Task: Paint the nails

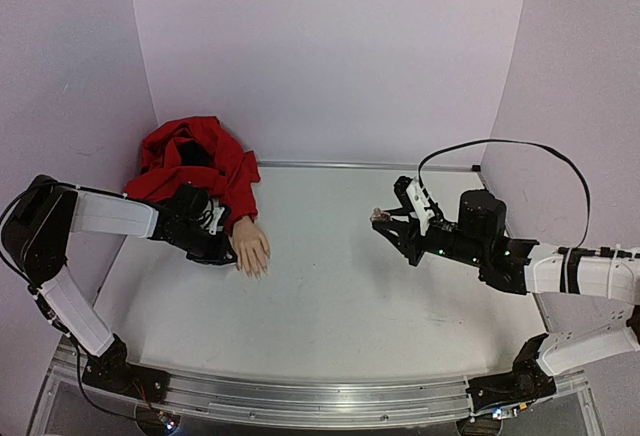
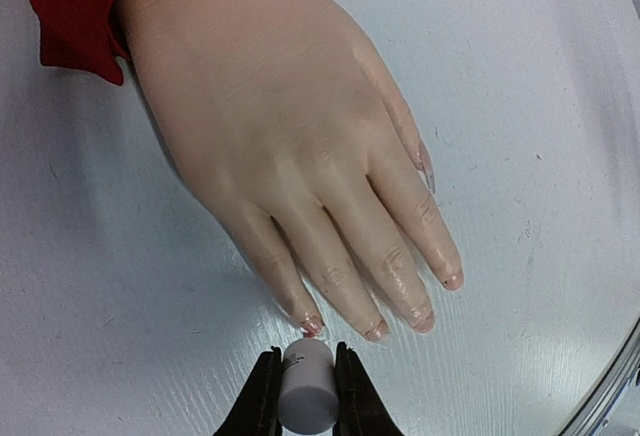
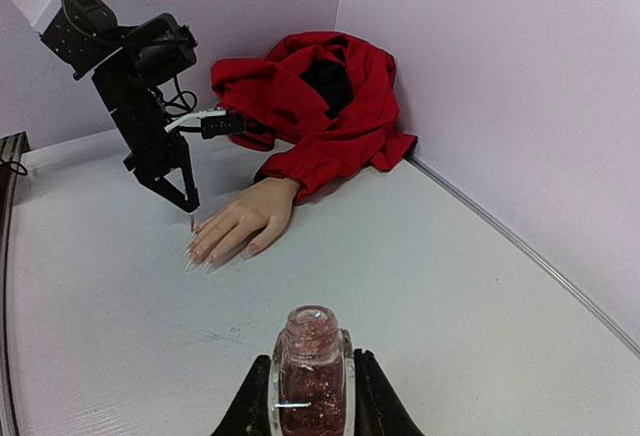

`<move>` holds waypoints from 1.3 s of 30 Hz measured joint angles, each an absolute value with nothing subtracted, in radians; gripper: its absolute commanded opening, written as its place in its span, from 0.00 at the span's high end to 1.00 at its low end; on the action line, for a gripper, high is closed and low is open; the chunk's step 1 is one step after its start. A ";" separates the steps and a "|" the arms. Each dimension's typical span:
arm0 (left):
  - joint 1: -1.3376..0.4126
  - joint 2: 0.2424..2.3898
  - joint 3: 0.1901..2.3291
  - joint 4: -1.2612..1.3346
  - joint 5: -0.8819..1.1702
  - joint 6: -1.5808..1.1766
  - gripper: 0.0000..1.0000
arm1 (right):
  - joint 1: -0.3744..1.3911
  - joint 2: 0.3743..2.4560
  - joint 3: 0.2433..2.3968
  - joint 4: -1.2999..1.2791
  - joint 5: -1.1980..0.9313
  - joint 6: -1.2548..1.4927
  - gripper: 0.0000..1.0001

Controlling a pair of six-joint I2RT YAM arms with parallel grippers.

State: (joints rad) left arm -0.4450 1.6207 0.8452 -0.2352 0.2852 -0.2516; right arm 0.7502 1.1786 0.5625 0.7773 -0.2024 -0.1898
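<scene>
Left tool [image 2: 306, 358] was clenched on the white cap [image 2: 305, 391] of the polish brush. Jaws pinched it from both sides, with the cap end facing the wrist camera. The cap hid most of the brush. Only a sliver of tip showed past its far edge, right at the nail of the leftmost fingertip [image 2: 313, 325] in that view. It looked like contact but I couldn't confirm it. In the right wrist view the thin brush stem [image 3: 193, 222] pointed straight down from the left tool onto the fingertips.

The nails [image 2: 377, 331] were pale and glossy, slightly pink at the tips. They sat at the finger ends of the mannequin hand [image 2: 270, 126]. The hand lay palm down and flat on the desk [image 2: 120, 316], fingers together and the thumb tucked along the side. In the top view the hand [image 1: 250, 248] was left of centre, with its fingers pointing toward the near edge. The red sleeve [image 1: 195, 161] ran back from the wrist and was bunched in the rear left corner against the walls.

Right tool [image 3: 312, 361] was clenched on the polish bottle [image 3: 312, 331]. The bottle was upright and uncapped, neck open, with pinkish glittery fill. In the top view the right tool [image 1: 385, 218] sat right of centre, well apart from the mannequin hand and pointing toward it. Couldn't tell whether the bottle base touched the desk.
</scene>
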 measured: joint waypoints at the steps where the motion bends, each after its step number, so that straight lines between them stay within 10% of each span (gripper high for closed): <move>1: -0.445 1.620 0.845 -0.235 0.285 -0.252 1.00 | 0.750 1.179 0.562 0.777 -0.202 -0.190 1.00; 39: -0.445 1.626 0.850 -0.234 0.292 -0.251 1.00 | 0.750 1.179 0.562 0.777 -0.202 -0.190 1.00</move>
State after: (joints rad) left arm -0.4450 1.6260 0.8505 -0.2340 0.2924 -0.2512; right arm 0.7502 1.1786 0.5621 0.7773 -0.2024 -0.1898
